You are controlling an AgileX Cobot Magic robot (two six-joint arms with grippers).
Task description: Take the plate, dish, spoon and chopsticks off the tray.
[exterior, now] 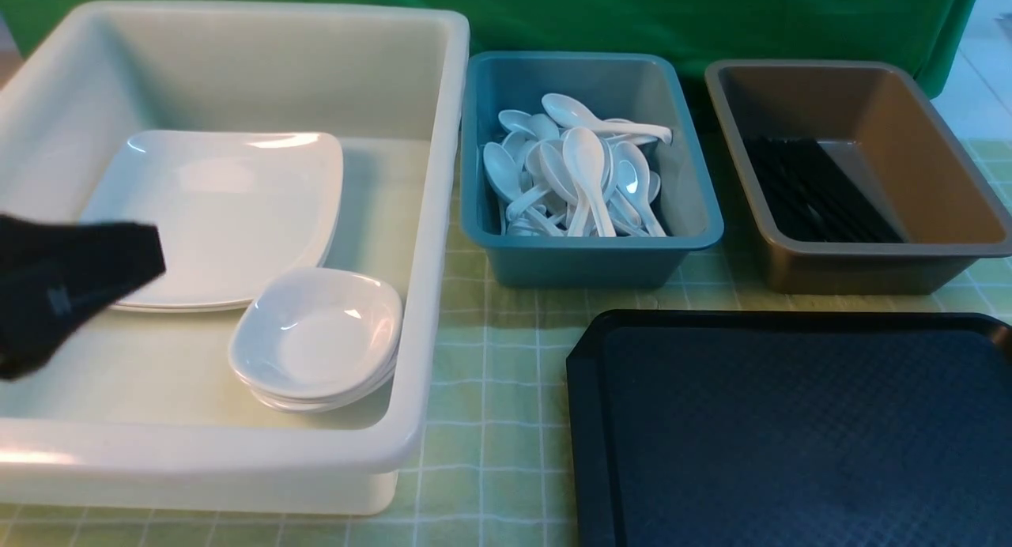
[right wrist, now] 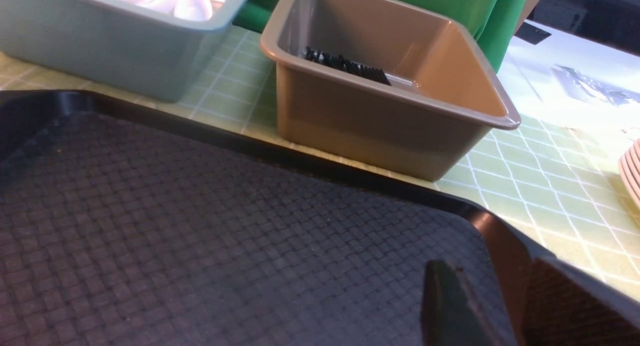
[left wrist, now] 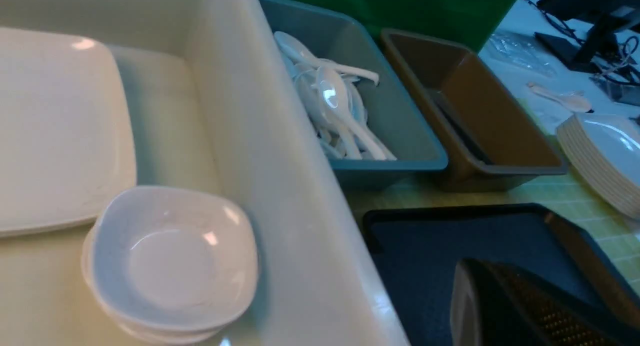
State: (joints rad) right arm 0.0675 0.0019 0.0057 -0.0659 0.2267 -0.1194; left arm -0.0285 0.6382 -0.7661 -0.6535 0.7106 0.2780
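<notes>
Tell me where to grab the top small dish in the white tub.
Take the small dish by its raised rim on the side facing the tub's open middle, coming from above: it sits nested on a stack, and the tub wall crowds its other side.

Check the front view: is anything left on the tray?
No, the tray shows only bare crosshatch surface, though its right and near edges run out of frame.

Left claw (exterior: 118, 250), black and blurred, reaches in from the left edge, jaws closed and empty. Right claw (right wrist: 500, 306) shows parted fingers, holding nothing.
</notes>
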